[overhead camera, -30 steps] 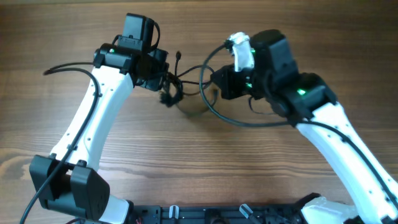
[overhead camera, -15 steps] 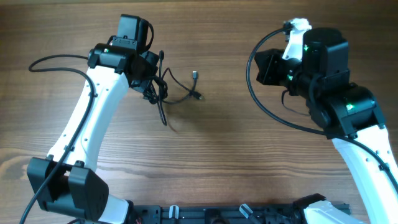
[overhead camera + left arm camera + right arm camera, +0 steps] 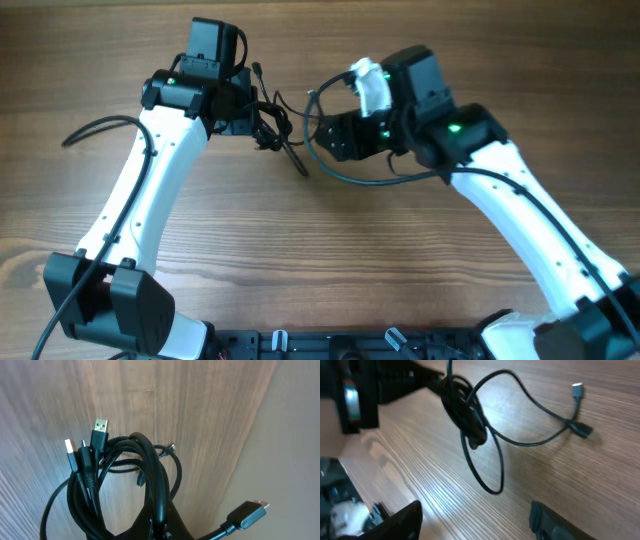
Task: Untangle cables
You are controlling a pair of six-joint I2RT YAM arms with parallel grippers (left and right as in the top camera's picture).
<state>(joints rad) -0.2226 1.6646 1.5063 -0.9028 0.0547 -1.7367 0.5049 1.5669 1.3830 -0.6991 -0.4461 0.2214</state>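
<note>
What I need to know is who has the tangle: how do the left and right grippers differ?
The left gripper is shut on the cables; the right gripper is open and holds nothing. The left gripper sits right in the cables, while the right gripper's fingers are spread wide, apart from every strand. Both point toward the cables.

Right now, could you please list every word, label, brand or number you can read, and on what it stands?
There are none. The cables and their USB plugs carry no legible marking, the wooden table is unprinted, and the arms show only green lights, no lettering.
</note>
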